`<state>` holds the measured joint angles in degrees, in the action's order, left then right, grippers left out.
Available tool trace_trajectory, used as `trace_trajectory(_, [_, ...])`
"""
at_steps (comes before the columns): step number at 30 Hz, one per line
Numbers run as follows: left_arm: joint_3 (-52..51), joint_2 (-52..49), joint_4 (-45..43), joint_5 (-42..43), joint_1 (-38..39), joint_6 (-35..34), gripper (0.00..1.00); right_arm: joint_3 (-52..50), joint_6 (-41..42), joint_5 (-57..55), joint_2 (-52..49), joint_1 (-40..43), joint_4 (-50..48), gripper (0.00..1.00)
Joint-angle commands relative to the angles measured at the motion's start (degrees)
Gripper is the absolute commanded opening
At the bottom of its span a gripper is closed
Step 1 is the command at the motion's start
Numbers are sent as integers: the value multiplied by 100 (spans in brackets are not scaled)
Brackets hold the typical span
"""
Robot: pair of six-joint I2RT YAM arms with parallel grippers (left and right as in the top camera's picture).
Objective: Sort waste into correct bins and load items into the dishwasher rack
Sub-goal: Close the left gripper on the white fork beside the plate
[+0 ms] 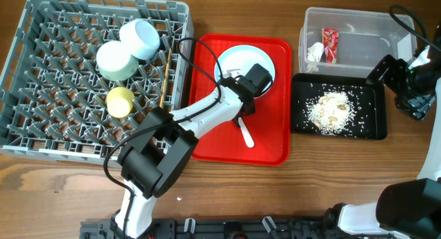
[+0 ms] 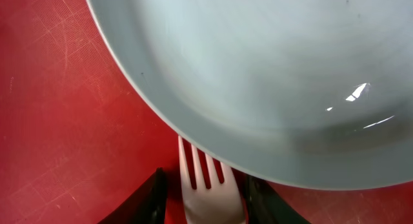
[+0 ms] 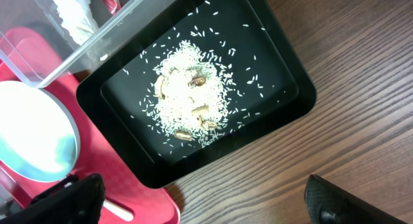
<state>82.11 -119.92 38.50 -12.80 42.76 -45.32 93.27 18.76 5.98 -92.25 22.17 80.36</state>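
The white plastic fork (image 2: 210, 198) lies just beside the pale blue plate (image 2: 271, 75), tines at its rim; it looks light, thin and slippery, probably best pinched at the neck. The left gripper (image 2: 205, 185) straddles it, jaws partly open and closing; the right gripper (image 3: 206, 208), well apart from the plate, is fully open.

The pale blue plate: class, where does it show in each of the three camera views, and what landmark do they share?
Overhead: the plate lies on the red tray, top centre.
Left wrist: the plate fills the upper right.
Right wrist: the plate sits at the left edge.
Shared landmark: the red tray beneath it.
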Motion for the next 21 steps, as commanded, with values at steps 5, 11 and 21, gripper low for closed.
trace_trajectory(5, [-2,-212,26,-13,11,-37,33,111,-81,48,140,-13,7,100])
trace_trajectory(11, [-2,-212,26,-11,11,-37,26,111,-76,48,140,-13,7,100])
trace_trajectory(21, [-2,-212,33,125,11,-37,36,111,-79,48,140,-13,9,100])
